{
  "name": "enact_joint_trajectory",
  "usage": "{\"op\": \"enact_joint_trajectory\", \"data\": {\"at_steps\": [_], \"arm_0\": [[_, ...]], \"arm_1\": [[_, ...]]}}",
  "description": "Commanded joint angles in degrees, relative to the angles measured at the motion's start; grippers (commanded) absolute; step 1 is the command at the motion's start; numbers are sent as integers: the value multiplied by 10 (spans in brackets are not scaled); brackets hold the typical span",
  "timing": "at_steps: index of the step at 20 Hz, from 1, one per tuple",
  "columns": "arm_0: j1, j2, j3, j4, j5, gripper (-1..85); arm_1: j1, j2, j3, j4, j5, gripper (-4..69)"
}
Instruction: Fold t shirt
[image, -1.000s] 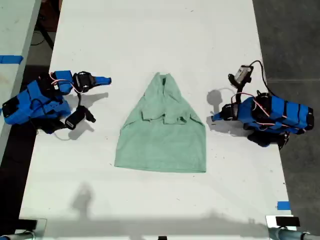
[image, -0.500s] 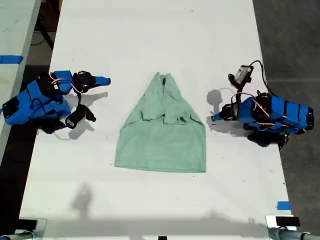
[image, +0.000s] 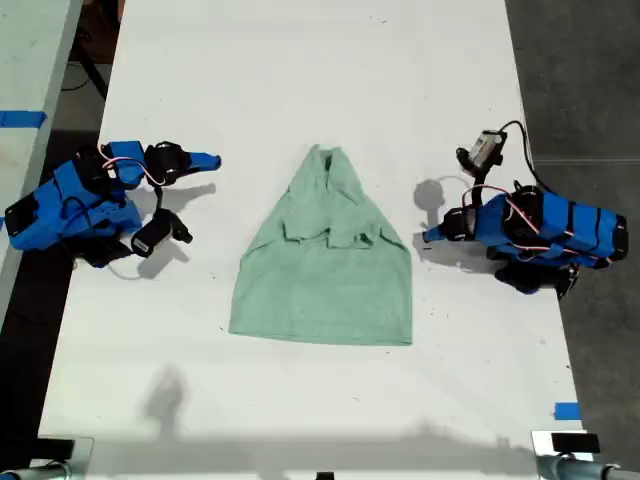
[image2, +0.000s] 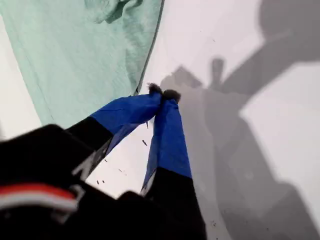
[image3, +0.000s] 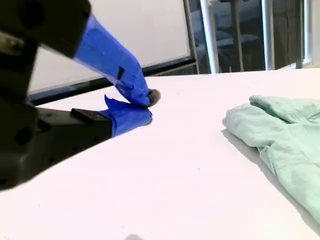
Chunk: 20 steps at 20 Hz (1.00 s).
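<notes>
Nothing had moved that I could make out since the earlier frames: both arms and the shirt lay as they had a second before, at most a hair's drift in the arm on the exterior view's left.

My first end effector (image2: 162, 93) had its jaws pressed together at the tips, with nothing between them. It sat just off the edge of the t shirt (image: 325, 258), close to the cloth but not touching it. That placed it as the arm on the exterior view's right (image: 432, 236), resting low over the tabletop (image: 300, 80).

My second end effector (image3: 145, 105) was likewise closed and empty, its upper finger bearing down on the lower one. It sat on the exterior view's left (image: 210, 160), well apart from the shirt, with bare tabletop between.

The t shirt lay flat near the middle of the tabletop between the two arms. Its sleeves were already turned in over the chest, so the top narrowed to a point at the collar while the hem stayed wide. I judged the task about halfway: the sleeve folds looked done, and the lengthwise fold, hem to collar or the reverse, was still to do. Neither end effector held any cloth yet.
</notes>
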Motion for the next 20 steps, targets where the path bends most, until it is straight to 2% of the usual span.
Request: {"op": "enact_joint_trajectory", "data": {"at_steps": [1,11,12,13,14,16,20], "arm_0": [[-5,5,23,2,-13,10],[-5,5,23,3,-17,12],[-5,5,23,4,-17,21],[-5,5,23,5,-18,79],[-8,5,23,8,-23,94],[-9,5,23,10,-23,55],[-10,5,23,11,-27,36]], "arm_1": [[-3,4,28,-2,4,7],[-20,4,28,-2,5,-13],[-17,4,28,-2,5,-12],[-13,4,28,-2,4,-12],[-13,4,28,-2,4,-12],[-12,4,28,-2,4,-12],[-10,4,28,-2,4,-12]]}}
